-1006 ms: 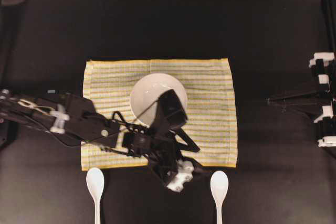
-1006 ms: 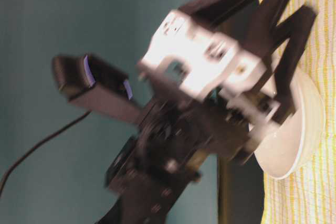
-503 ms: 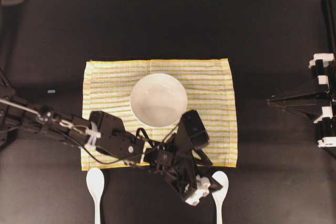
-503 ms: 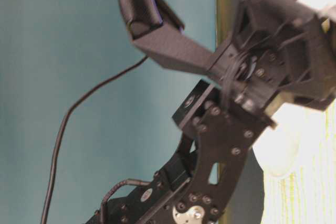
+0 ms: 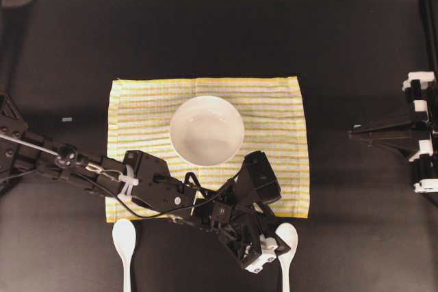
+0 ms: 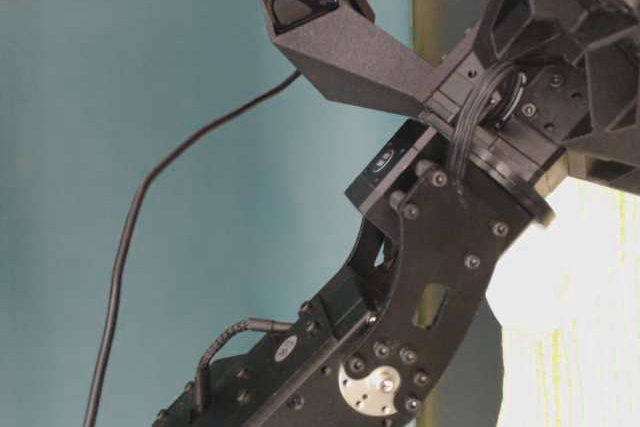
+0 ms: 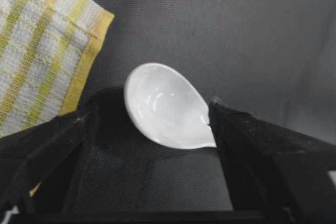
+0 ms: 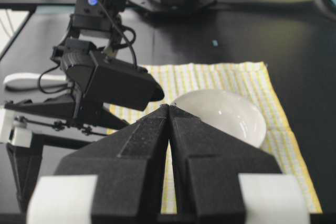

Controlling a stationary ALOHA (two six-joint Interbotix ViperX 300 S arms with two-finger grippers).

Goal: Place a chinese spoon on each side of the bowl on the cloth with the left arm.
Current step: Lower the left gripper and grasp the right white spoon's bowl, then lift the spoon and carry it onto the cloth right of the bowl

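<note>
The white bowl [image 5: 206,130] sits in the middle of the striped cloth [image 5: 137,107]. Two chinese spoons lie on the black table in front of the cloth, one at the left [image 5: 124,237] and one at the right [image 5: 287,236]. The left arm [image 5: 150,186] reaches across the cloth's front edge. My left gripper [image 5: 272,249] is down at the right spoon. In the left wrist view that spoon's scoop [image 7: 165,106] lies between the open fingers [image 7: 47,145], with the right finger against its neck. My right gripper [image 5: 356,131] is shut and empty at the far right.
The cloth's front right corner [image 7: 79,40] lies just beside the left finger. In the right wrist view, the bowl [image 8: 226,114] and left arm [image 8: 110,85] stand beyond the shut fingertips [image 8: 169,107]. The table's front edge runs close behind the spoon handles.
The left arm swung from over the bowl toward the front right and came down, so its gripper now straddles the right spoon's scoop. The right arm has not moved.
</note>
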